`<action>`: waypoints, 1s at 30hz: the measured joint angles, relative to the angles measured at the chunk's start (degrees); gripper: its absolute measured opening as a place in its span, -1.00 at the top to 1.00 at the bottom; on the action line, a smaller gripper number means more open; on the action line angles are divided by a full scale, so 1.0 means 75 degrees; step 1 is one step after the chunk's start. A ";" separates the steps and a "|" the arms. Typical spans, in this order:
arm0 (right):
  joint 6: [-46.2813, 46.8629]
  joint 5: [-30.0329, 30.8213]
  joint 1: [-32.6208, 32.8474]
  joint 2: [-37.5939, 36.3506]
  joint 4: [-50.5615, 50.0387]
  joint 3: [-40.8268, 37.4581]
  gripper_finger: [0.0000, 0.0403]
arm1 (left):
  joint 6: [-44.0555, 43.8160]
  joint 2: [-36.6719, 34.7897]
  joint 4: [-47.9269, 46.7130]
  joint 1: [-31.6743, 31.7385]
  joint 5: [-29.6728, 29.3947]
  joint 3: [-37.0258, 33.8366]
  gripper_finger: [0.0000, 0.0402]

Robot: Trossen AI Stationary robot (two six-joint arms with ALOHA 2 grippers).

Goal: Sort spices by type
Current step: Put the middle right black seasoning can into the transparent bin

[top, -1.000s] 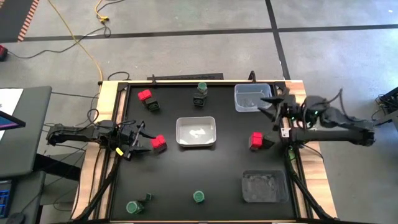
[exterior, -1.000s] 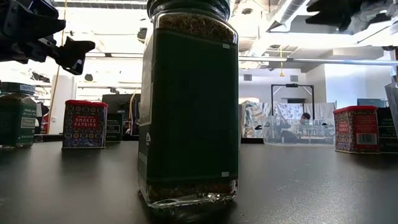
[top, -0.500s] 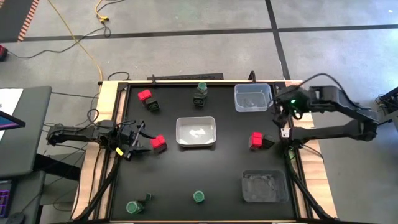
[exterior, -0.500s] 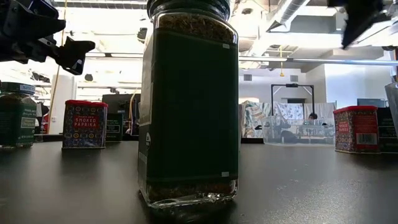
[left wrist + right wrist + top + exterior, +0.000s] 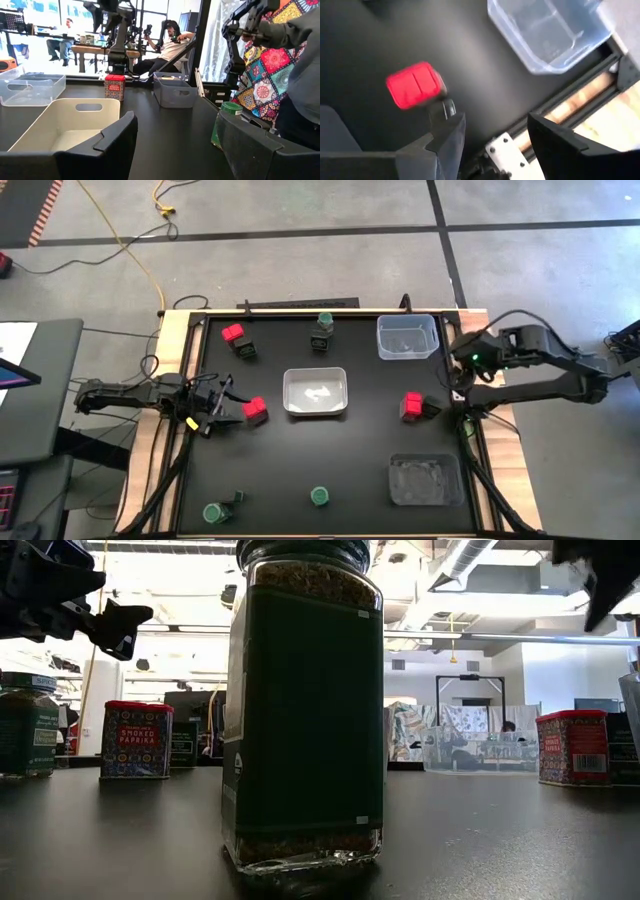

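Black covers the whole worktop [image 5: 270, 470], and the spices sit spread out on it, not yet sorted.

On the left, the left end effector [image 5: 218, 416] is held well above the worktop by the left edge. Its fingers stand part way apart and hold nothing. A red box [image 5: 255, 412] sits well below its tips. From above the box looks almost square, and it stands upright with its red lid facing up. My guess is that this arm is staying still, waiting. To grasp, it would need to come down, slide its fingers around the box and squeeze.

Another red box [image 5: 233, 333] sits near the far left corner, with a dark tin [image 5: 245, 350] right next to it. A green-lidded jar [image 5: 213, 513] stands at the near left.

In the middle is a white tray [image 5: 315, 392]. A dark jar [image 5: 322, 332] stands beyond it, and a second green-lidded jar [image 5: 319, 497] stands near the front edge.

On the right, a third red box [image 5: 411, 405] stands upright beside a dark tin. A clear tray [image 5: 406, 336] is at the far right and a grey tray [image 5: 424, 480] at the near right.

The right end effector [image 5: 495, 132] is held up over the right edge of the worktop, between the clear tray and the third red box. Its fingers are part way apart and hold nothing. It looks like it is moving down toward that box.
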 joint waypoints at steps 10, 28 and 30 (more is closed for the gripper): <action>0.0060 -0.0923 0.0492 -0.0223 0.0741 -0.1822 -0.21 | 0.0000 0.0000 -0.0001 0.0000 -0.0002 -0.0001 -0.29; -0.0017 -0.1345 0.1092 0.0162 0.1781 -0.2567 -0.21 | 0.0000 0.0000 0.0002 -0.0001 0.0000 0.0001 -0.29; -0.0023 -0.1345 0.1115 0.0181 0.1809 -0.2567 -0.21 | 0.0000 0.0000 0.0001 0.0000 0.0000 0.0001 -0.29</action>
